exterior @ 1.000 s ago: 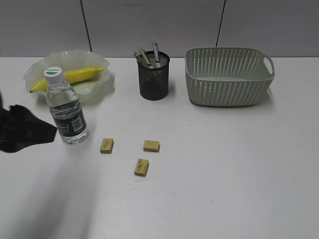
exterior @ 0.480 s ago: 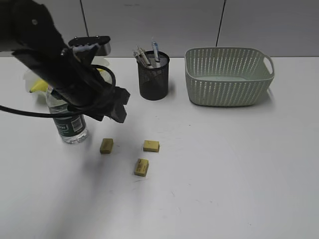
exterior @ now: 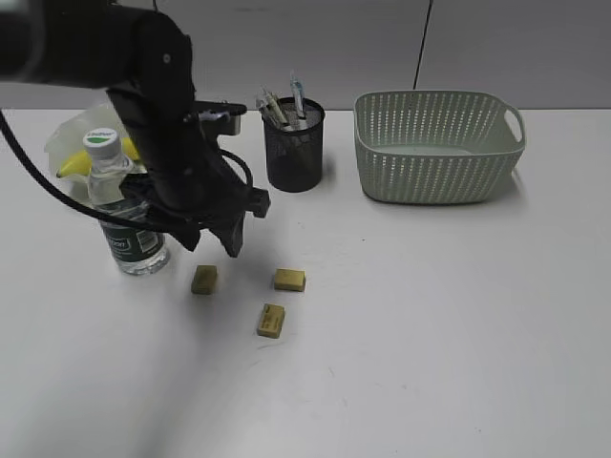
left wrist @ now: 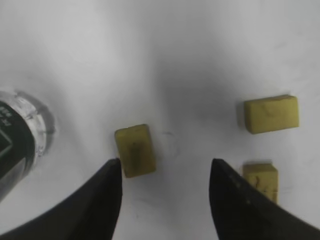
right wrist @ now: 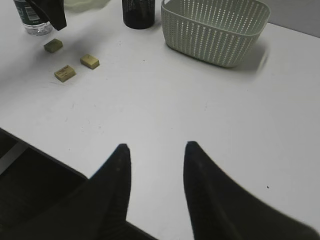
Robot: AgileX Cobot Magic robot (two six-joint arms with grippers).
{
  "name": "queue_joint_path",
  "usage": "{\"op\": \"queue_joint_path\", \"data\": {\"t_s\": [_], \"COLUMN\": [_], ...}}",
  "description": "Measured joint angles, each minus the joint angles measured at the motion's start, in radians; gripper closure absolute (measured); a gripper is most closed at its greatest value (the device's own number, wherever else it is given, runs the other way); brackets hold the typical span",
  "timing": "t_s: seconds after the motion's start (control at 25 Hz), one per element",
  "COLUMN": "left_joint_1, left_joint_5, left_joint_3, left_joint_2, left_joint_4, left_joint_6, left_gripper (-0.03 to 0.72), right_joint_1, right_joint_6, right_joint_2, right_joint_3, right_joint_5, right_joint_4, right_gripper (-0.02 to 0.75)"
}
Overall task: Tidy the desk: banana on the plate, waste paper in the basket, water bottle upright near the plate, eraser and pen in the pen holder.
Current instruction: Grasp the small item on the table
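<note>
Now my left gripper (left wrist: 165, 175) hangs with jaws apart over the leftmost eraser (left wrist: 135, 150) on the desk (exterior: 458, 315), just beside the upright water bottle (exterior: 124, 205) (nothing held); my right gripper (right wrist: 154, 155) gapes empty.

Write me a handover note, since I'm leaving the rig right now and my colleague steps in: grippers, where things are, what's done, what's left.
Left gripper: open, empty, poised above the leftmost eraser, next to the water bottle.
Right gripper: open, empty, parked well above the near edge of the desk.
Done: banana on the plate; bottle upright beside the plate; pens in the pen holder.
No waste paper in sight; the basket interior is mostly hidden.
Left: three erasers lie on the desk, the other two at and; all go into the pen holder.
</note>
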Motion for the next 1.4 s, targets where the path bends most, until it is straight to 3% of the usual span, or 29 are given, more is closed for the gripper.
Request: {"op": "queue_joint_path", "data": {"t_s": [0.2, 0.56, 0.8, 1.0, 1.12, 1.4], "left_joint_1": [-0.021, -0.021, -0.021, -0.021, -0.021, -0.059], "left_joint_5": [0.072, 0.055, 0.04, 0.052, 0.055, 0.072], "left_joint_3": [-0.035, -0.05, -0.055, -0.055, -0.055, -0.103], "left_joint_2": [0.077, 0.144, 0.155, 0.157, 0.157, 0.155], "left_joint_4": [0.065, 0.072, 0.085, 0.1, 0.102, 0.119], "left_joint_6": [-0.089, -0.097, -0.097, -0.097, -0.097, -0.088], "left_gripper": [0.268, 0.274, 0.444, 0.459, 0.508, 0.509], "right_joint_1": [0.0, 0.0, 0.0, 0.0, 0.0, 0.0], "right_joint_6": [0.0, -0.001, -0.001, -0.001, -0.001, -0.001], "right_joint_2": [0.0, 0.0, 0.0, 0.0, 0.0, 0.0], "right_joint_3": [0.0, 0.0, 0.0, 0.0, 0.0, 0.0], "right_joint_5": [0.0, 0.0, 0.0, 0.0, 0.0, 0.0], "right_joint_4": [0.0, 0.0, 0.0, 0.0, 0.0, 0.0], "right_gripper": [0.441, 0.44, 0.44, 0.441, 0.441, 0.441]}}
